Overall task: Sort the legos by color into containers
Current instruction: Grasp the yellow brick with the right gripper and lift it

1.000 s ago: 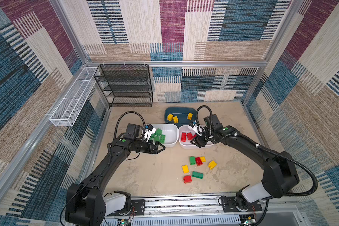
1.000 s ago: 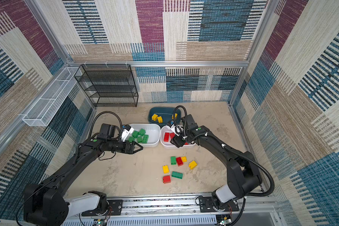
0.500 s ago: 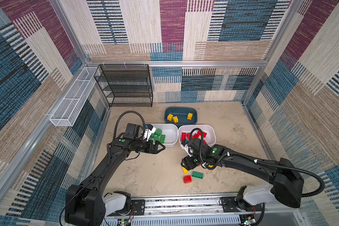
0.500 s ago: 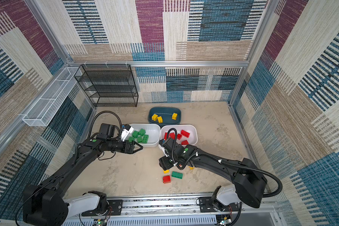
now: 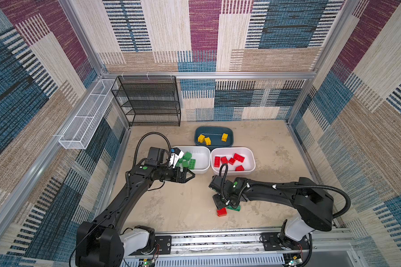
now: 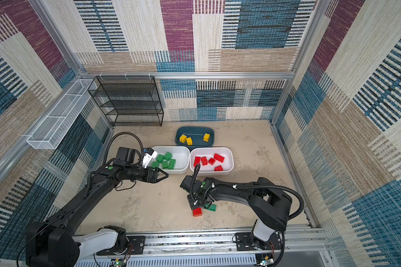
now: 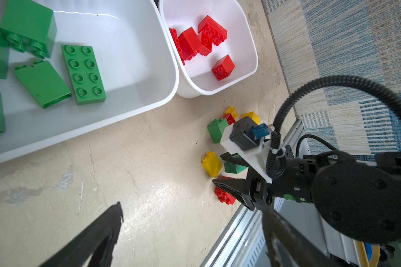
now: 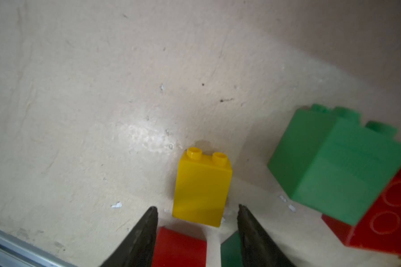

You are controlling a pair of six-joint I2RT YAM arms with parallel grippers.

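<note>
My right gripper (image 8: 197,207) sits open astride the yellow lego (image 8: 202,187); the red lego (image 8: 178,247) and green lego (image 8: 229,252) just beside it may snag a jaw and skew the grasp.

1. Both top views look down from high, sharing the whole floor (image 5: 171,208)
2. Left wrist view looks over white tubs (image 7: 134,57) toward the right arm (image 7: 347,185)
3. Right wrist view sits close above a yellow brick (image 8: 202,189)

1. Woven patchwork walls (image 5: 276,34) show blue, maroon and beige.
2. The counter (image 5: 171,208) is scuffed beige.
3. A black mesh shelf rack (image 5: 148,101) stands at the back, a long white wire basket (image 5: 87,115) beside it.
</note>
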